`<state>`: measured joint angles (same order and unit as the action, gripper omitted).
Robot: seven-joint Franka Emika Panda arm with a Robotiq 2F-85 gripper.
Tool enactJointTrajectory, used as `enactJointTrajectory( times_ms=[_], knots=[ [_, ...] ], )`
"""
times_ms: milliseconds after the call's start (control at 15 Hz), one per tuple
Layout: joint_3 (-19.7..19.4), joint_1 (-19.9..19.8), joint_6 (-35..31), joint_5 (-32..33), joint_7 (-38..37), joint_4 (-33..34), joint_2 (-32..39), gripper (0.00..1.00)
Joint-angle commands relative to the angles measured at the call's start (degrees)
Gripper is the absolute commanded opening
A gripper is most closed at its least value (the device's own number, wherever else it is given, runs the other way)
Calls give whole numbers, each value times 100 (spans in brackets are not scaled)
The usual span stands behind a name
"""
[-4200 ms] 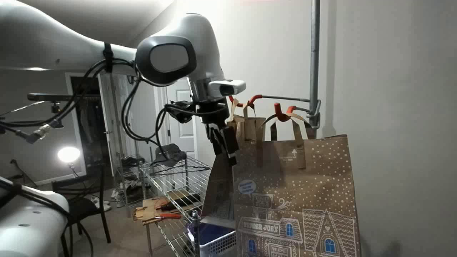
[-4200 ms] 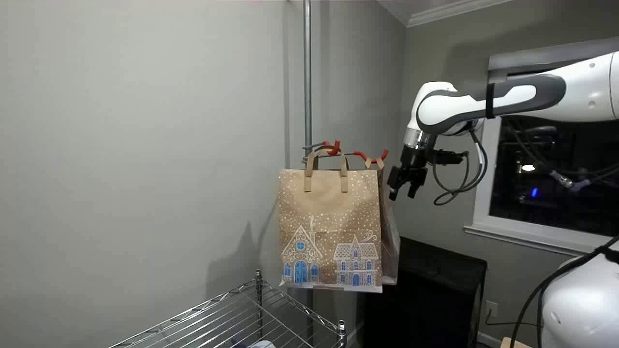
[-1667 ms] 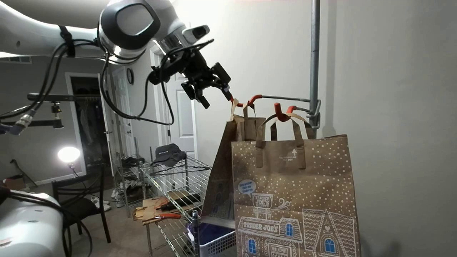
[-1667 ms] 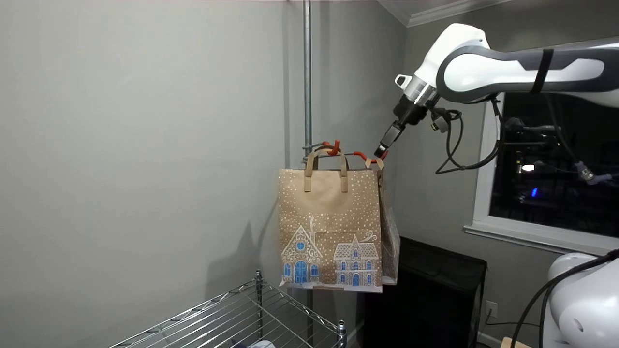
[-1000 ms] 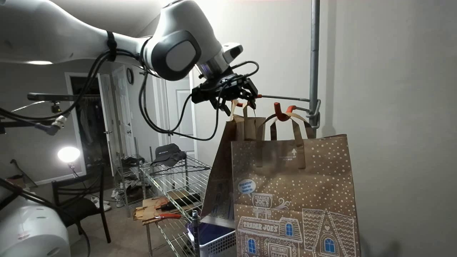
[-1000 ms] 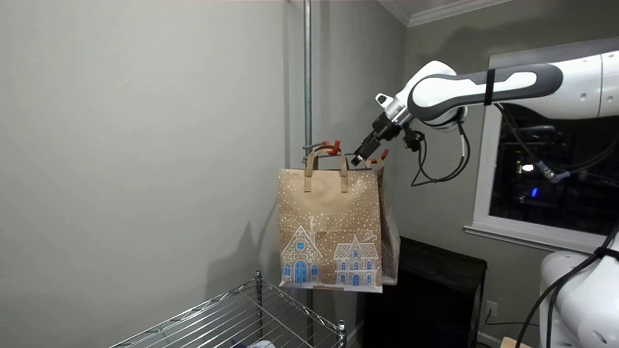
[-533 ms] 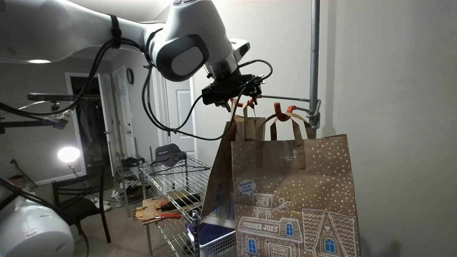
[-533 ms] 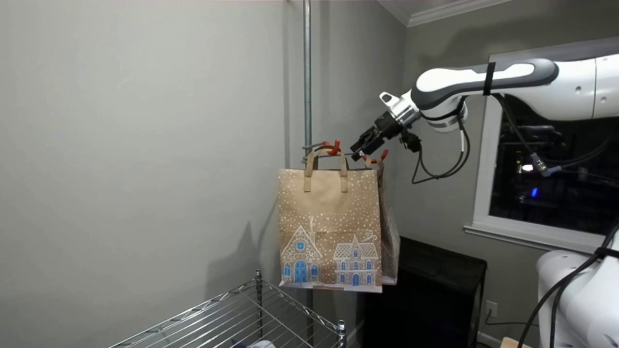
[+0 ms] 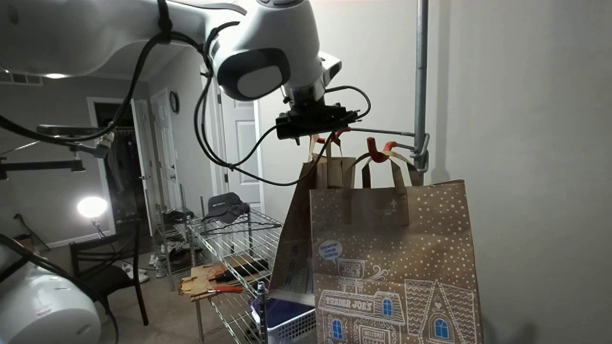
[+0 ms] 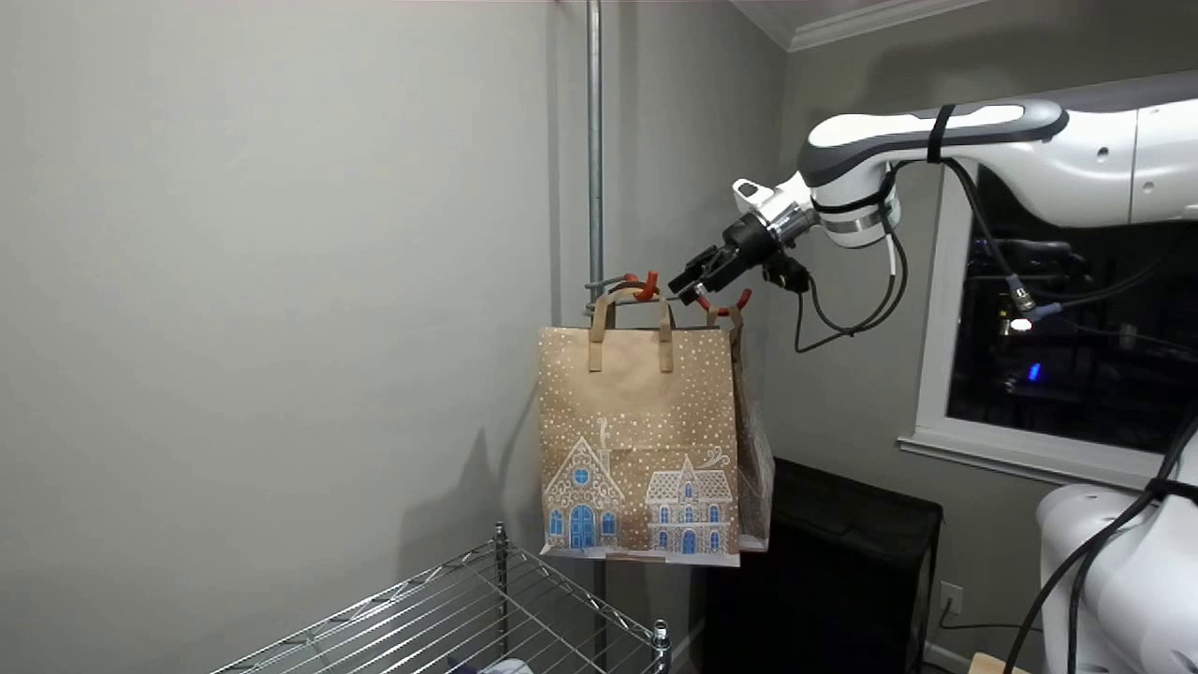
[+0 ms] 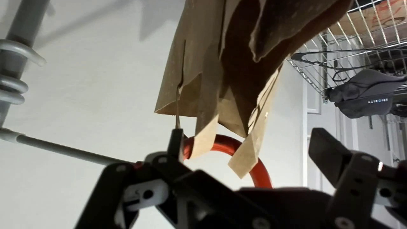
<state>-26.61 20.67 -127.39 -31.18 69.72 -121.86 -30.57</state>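
You're hovering the claw (image 11: 249, 141), jaws spread wide, gripping nothing, above the rear paper bag (image 11: 210, 60). Its handles (image 11: 205, 140) are draping over a red hook (image 11: 226, 144), showing between your fingers (image 11: 329, 154) in the wrist view, while the front bag (image 9: 392, 253) is hanging beside it.

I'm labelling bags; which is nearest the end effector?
The bag in the wrist view, its handles by the open end effector; the other bag doesn't show there.
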Motion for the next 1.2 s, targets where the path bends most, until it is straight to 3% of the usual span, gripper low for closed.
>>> enactJointTrajectory(
  times_ms=[0,600,667,800,1133],
  knots=[
    [161,-286,481,-335,297,503,549,100],
    [892,-998,701,-279,221,1193,1476,100],
    [965,-1046,728,-276,264,1235,1496,75],
    [1086,-1145,826,-251,235,1331,1518,67],
    [1336,-1422,868,-10,51,1439,1486,34]
  ],
)
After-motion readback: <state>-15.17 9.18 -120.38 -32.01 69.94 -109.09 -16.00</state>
